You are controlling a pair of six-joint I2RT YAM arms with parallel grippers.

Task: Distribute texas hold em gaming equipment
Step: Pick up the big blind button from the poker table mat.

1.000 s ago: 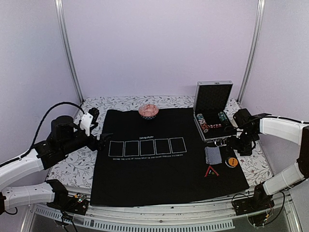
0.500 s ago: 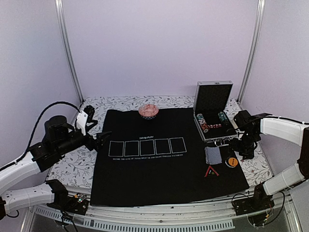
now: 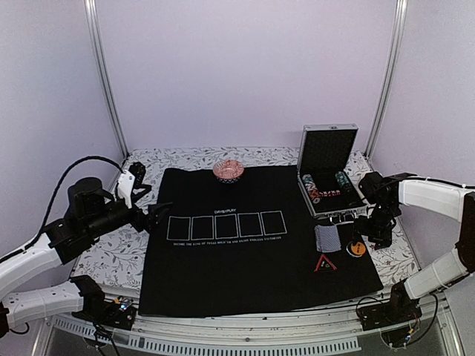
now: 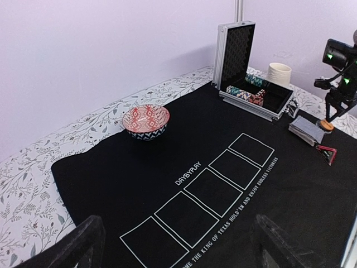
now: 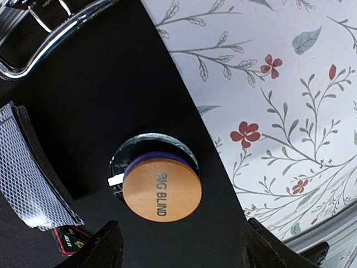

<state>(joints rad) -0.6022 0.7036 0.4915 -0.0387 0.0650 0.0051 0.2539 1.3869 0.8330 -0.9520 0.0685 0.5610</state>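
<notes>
An orange button marked BIG BLIND (image 5: 162, 191) (image 3: 357, 249) tops a small stack, with a blue button and a black one under it, at the mat's right edge. My right gripper (image 5: 181, 251) (image 3: 371, 236) hovers just over the stack, open, one finger on either side and nothing gripped. A blue-grey-backed card deck (image 5: 28, 173) (image 3: 326, 237) lies left of the stack, with the red-edged triangle (image 3: 324, 263) in front. Striped chips (image 3: 326, 187) fill part of the case. My left gripper (image 4: 178, 245) (image 3: 159, 216) is open above the mat's left edge, empty.
A black mat (image 3: 245, 259) with five white rectangles covers the floral cloth. A red patterned bowl (image 3: 228, 170) (image 4: 146, 121) stands at the mat's far edge. The silver case (image 3: 330, 148) is open at the back right, with a white cup (image 4: 279, 73) behind it.
My left arm drew back to the left and then held still. My right gripper shifted slightly toward the button stack and its jaws narrowed a little.
</notes>
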